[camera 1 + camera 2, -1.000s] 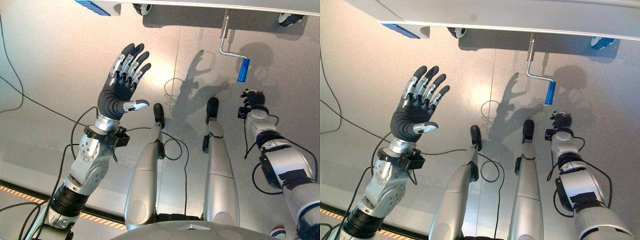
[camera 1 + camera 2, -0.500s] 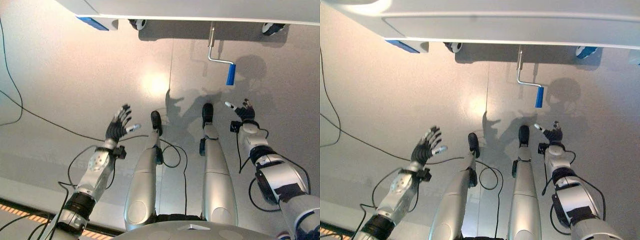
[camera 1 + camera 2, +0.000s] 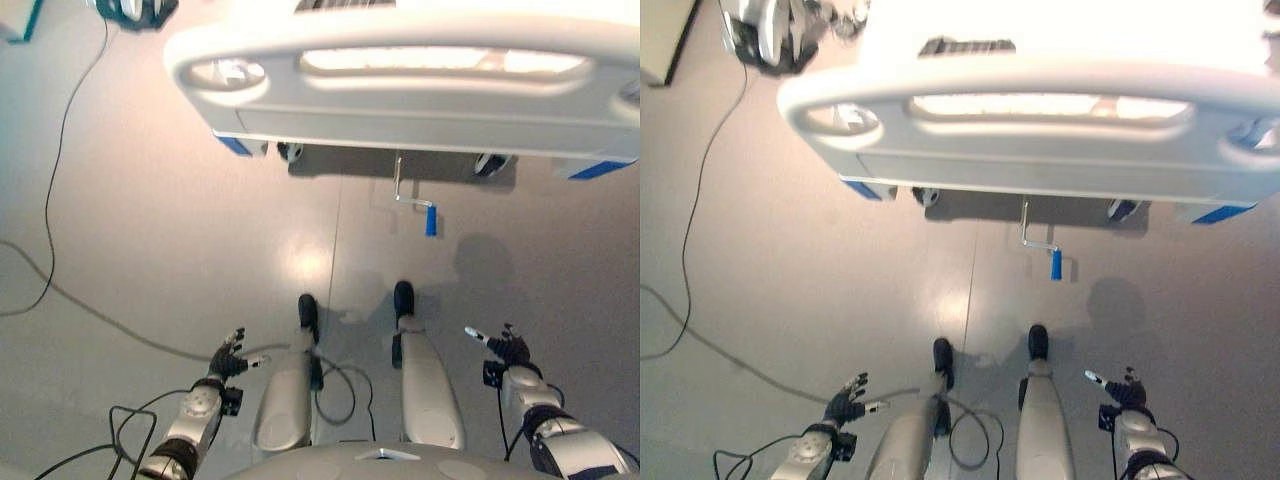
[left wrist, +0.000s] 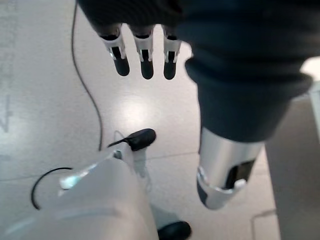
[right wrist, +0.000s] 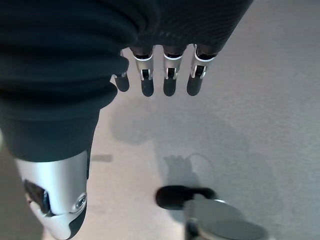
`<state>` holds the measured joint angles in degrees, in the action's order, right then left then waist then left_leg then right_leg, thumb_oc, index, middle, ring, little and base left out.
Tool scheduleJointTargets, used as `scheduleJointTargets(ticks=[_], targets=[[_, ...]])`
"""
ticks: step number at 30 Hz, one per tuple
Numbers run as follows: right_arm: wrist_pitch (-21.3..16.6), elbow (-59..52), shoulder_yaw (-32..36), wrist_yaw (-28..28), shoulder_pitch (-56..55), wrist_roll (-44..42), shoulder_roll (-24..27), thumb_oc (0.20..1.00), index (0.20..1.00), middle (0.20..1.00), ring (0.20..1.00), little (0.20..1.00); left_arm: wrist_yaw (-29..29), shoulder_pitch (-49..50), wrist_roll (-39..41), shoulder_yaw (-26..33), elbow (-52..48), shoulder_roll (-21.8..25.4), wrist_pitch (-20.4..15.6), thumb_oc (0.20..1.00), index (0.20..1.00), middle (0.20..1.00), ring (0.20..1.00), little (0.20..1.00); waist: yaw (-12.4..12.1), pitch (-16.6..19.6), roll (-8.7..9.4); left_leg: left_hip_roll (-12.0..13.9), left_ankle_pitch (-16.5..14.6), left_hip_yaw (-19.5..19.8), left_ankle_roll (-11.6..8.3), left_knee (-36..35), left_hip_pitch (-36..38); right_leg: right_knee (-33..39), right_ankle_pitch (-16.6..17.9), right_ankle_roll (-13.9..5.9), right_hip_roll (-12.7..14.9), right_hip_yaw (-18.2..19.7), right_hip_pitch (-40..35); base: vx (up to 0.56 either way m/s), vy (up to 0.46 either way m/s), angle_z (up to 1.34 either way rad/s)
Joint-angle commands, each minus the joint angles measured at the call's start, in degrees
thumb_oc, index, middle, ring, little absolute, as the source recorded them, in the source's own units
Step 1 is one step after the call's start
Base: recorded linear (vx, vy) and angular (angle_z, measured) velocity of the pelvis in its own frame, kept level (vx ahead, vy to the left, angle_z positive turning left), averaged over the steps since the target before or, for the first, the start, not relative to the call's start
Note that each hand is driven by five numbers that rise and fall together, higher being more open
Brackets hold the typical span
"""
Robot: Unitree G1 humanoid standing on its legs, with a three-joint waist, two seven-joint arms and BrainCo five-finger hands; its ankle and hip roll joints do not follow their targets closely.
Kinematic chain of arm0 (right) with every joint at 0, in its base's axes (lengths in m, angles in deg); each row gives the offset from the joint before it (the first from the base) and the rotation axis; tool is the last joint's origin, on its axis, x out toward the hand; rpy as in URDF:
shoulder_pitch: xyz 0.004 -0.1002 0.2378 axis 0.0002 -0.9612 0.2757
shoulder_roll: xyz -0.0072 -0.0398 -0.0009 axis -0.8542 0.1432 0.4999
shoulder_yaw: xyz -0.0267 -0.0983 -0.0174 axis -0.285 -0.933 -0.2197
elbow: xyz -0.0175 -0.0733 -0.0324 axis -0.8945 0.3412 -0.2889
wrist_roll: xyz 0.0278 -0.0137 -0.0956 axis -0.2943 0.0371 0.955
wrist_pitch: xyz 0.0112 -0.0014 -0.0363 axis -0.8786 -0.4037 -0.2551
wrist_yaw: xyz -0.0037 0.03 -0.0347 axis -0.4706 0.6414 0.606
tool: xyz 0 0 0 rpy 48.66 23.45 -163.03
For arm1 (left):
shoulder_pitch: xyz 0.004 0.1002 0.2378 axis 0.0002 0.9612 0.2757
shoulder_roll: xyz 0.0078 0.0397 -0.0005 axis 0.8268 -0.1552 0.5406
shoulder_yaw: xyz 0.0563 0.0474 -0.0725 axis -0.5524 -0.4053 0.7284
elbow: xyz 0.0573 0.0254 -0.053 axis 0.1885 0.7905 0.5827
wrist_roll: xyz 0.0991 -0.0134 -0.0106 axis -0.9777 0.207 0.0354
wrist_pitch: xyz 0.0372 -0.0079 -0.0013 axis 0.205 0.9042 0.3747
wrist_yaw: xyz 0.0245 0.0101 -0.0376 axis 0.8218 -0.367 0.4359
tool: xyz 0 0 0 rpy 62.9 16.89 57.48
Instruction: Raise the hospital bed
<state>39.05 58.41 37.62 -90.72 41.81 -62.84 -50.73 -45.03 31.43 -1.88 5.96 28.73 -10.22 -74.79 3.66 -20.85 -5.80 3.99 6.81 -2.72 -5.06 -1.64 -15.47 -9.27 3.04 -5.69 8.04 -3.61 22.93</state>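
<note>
Both hands hang low and empty with fingers relaxed, the left hand (image 3: 228, 355) and the right hand (image 3: 508, 346), well apart from the crank (image 3: 412, 195) under the hospital bed (image 3: 400, 90) footboard. Its blue grip (image 3: 431, 220) lies ahead and inward of the right hand, which is nearer; its long axis seems level, though it is small. Bare floor (image 3: 150, 230) lies between.

1. The hospital bed (image 3: 420, 95) is seen across the far side, on the floor (image 3: 150, 250).
2. The crank handle (image 3: 430, 219) is hung below its near edge, right of centre.
3. A cable (image 3: 60, 160) is laid on the floor, left.
</note>
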Motion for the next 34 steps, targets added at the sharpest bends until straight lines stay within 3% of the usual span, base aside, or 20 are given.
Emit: scheduleJointTargets(ticks=[1,9,13,25,34], targets=[[0.7,0.9,-1.4,1.5,-1.4,4.8,-0.6,1.0,1.0,1.0,1.0,1.0,-0.7,-1.0,-2.5,1.8,2.6,1.4,-0.4,1.0,1.0,1.0,1.0,1.0,-0.5,2.7,3.46,-2.4,-3.7,0.4,0.03,4.1,2.4,4.3,-1.3,-3.11,-1.0,-2.6,-7.5,0.05,-0.016,0.06],[2.3,2.8,-4.0,3.3,-4.2,9.3,-3.6,1.0,1.0,1.0,1.0,1.0,0.4,-0.9,-6.4,3.0,5.7,0.7,-0.2,1.0,1.0,1.0,1.0,1.0,-1.1,11.6,5.3,-1.0,-2.2,-0.3,-0.9,-2.6,12.6,11.9,1.4,-4.29,-1.1,-4.4,-17.3,0.03,-0.009,-0.01],[2.2,3.4,-3.5,3.9,-6.2,9.6,-4.9,1.0,1.0,1.0,1.0,1.0,0.5,0.5,-6.3,4.2,6.9,-0.4,0.2,1.0,1.0,1.0,1.0,1.0,-1.2,14.4,5.73,-1.0,-3.0,-0.6,-0.27,-3.3,16.2,13.0,1.0,-4.23,-1.6,-4.2,-21.4,0.05,-0.012,0.01],[1.3,1.1,-4.8,4.7,-9.4,11.7,-6.9,1.0,1.0,1.0,1.0,1.0,0.6,1.8,-7.0,5.1,9.2,-3.4,0.9,1.0,1.0,1.0,1.0,1.0,-0.1,17.1,6.62,-1.1,-5.0,-1.8,0.63,-3.4,22.0,13.5,0.2,-3.78,-1.3,-3.4,-27.0,0.01,0.002,-0.01],[0.4,2.8,-2.2,4.1,-8.8,7.6,-7.1,1.0,1.0,1.0,1.0,1.0,0.7,1.6,-8.2,3.9,10.3,-4.3,0.5,1.0,1.0,1.0,1.0,1.0,-0.1,18.4,6.52,-1.1,-5.9,-1.8,0.96,-3.4,23.5,13.7,-0.3,-3.75,-1.2,-3.4,-28.5,0.0,0.002,0.0]])
